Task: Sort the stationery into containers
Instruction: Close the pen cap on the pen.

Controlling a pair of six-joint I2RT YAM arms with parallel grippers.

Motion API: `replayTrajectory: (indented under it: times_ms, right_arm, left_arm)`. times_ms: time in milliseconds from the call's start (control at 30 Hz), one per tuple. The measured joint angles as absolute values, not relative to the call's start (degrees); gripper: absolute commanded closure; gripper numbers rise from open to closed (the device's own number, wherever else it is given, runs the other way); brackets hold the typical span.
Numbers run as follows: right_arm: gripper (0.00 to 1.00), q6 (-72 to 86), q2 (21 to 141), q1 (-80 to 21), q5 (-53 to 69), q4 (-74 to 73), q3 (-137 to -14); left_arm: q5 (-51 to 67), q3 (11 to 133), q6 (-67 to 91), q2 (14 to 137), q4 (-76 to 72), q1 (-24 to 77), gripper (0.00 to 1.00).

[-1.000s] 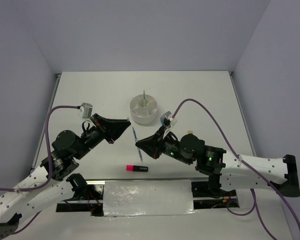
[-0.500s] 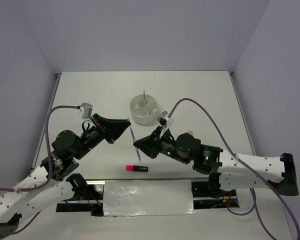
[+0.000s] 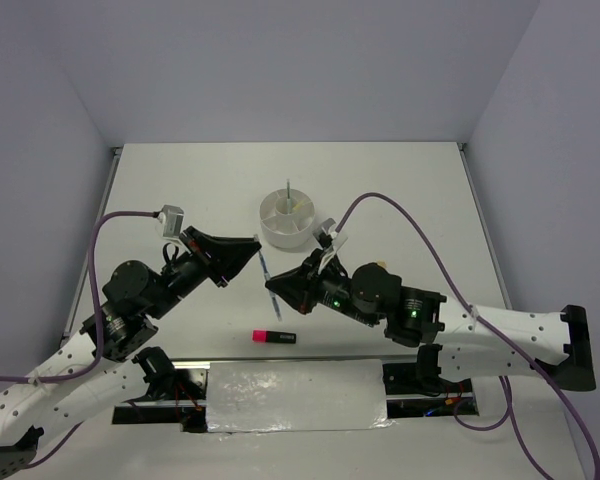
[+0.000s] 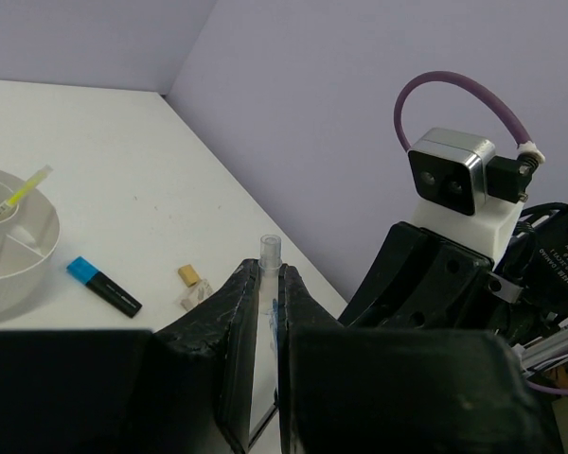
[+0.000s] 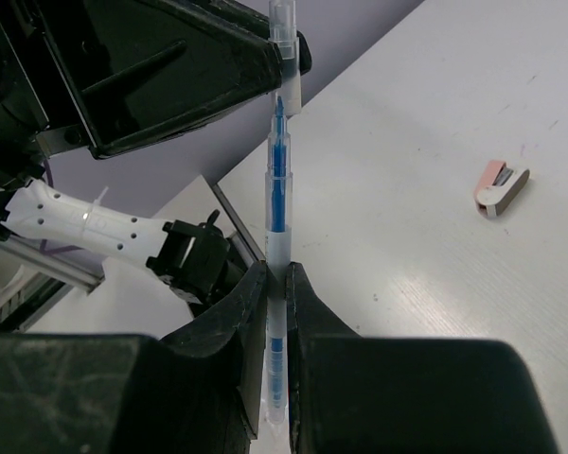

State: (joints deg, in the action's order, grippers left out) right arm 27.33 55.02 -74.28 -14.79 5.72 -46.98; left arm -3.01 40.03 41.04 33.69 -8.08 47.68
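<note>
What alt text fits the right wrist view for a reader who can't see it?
The right claw grips a thin clear pen with blue ink, while the left claw holds its far end. A small pink-and-white piece lies apart on the white table.

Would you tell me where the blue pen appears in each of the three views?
Top external: blue pen at centre, between left tool and right tool, below the white cup.
Left wrist: pen bottom centre, in left tool; cup at left edge.
Right wrist: pen vertical at centre, in right tool; no cup.
Landmark: white cup.
</note>
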Motion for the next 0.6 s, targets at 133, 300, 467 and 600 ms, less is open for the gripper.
replayTrajectory:
  times_ms: [133,300,467,600]
  right_arm:
    - [1.00,26.87,55.77,-74.39,-15.07,5.06,-48.21]
    - [1.00,25.63,56.97,-74.39,-16.25,4.84,-49.52]
    - [1.00,23.42,58.06,-74.39,-18.37,5.26,-51.42]
    - [1.00,21.04,58.54,-74.65,-19.86,5.28,-52.07]
  left_arm:
    - [-3.07,40.03,41.04,33.61,-8.80,47.68,1.00]
    - [-2.87,40.03,41.21,33.58,-8.99,47.68,0.98]
    - [-2.55,40.03,42.46,33.58,-9.30,47.68,0.95]
    - [-2.66,40.03,42.68,33.52,-9.50,47.66,0.70]
